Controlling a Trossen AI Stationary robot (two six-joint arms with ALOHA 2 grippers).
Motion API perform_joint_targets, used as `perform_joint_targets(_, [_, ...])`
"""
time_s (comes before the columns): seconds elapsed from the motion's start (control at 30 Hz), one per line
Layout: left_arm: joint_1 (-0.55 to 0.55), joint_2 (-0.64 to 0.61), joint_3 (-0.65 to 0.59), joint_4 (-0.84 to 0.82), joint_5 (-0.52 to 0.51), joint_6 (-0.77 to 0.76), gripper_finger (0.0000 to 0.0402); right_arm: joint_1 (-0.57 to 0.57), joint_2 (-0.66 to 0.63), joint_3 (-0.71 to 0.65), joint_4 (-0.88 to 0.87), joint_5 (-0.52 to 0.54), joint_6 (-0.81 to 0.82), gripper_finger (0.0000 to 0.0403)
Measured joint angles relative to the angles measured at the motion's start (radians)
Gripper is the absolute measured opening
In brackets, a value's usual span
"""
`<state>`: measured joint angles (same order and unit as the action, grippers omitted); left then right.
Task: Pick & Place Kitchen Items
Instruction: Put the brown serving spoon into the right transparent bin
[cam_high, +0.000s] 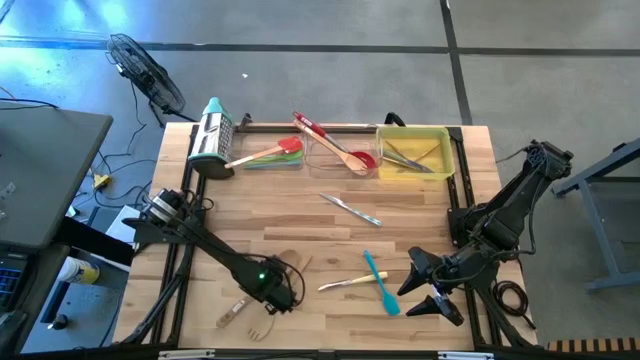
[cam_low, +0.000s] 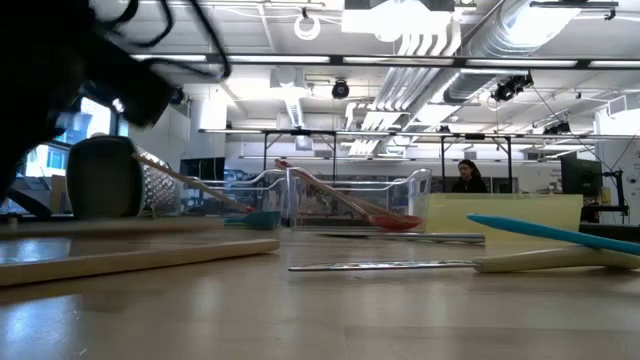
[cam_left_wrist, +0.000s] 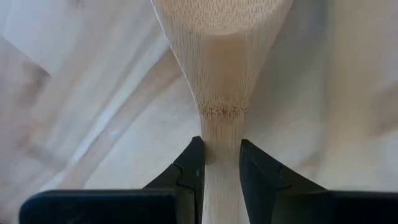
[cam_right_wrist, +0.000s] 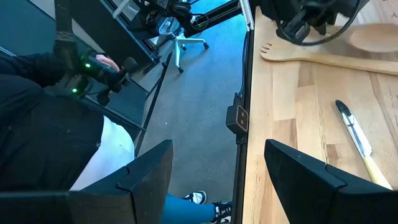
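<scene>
The left tool (cam_left_wrist: 221, 177) pinches the narrow neck of a pale wooden spoon (cam_left_wrist: 221, 74), near the counter's (cam_high: 300, 220) front edge, well apart from the yellow tray (cam_high: 413, 152). Best to lift straight up, keeping the flat, fine-grained, smooth handle centred between the fingers (cam_left_wrist: 189, 171). The right tool (cam_high: 432, 285) waits spread, nearer the tray, beside a blue spatula (cam_high: 380, 283).

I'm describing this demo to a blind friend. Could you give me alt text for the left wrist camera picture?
Close up, the left hand is shut on the narrow neck of a pale wooden spoon, one dark finger on each side. The spoon widens toward its bowl, which runs out of the picture, and it lies over the light wooden table.
</scene>
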<state>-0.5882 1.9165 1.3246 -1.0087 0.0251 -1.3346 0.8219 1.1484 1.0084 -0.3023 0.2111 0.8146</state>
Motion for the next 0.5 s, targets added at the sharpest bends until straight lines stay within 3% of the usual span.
perform_joint_targets(0.23, [0.006, -0.003, 0.187, -0.139, -0.086, 0.029, 0.0063, 0.0, 0.0, 0.0, 0.001, 0.018, -0.006, 0.0247])
perform_joint_targets(0.5, [0.007, -0.007, 0.48, -0.148, -0.318, 0.177, 0.0062, 0.0, 0.0, 0.0, 0.008, 0.077, -0.034, 0.0247])
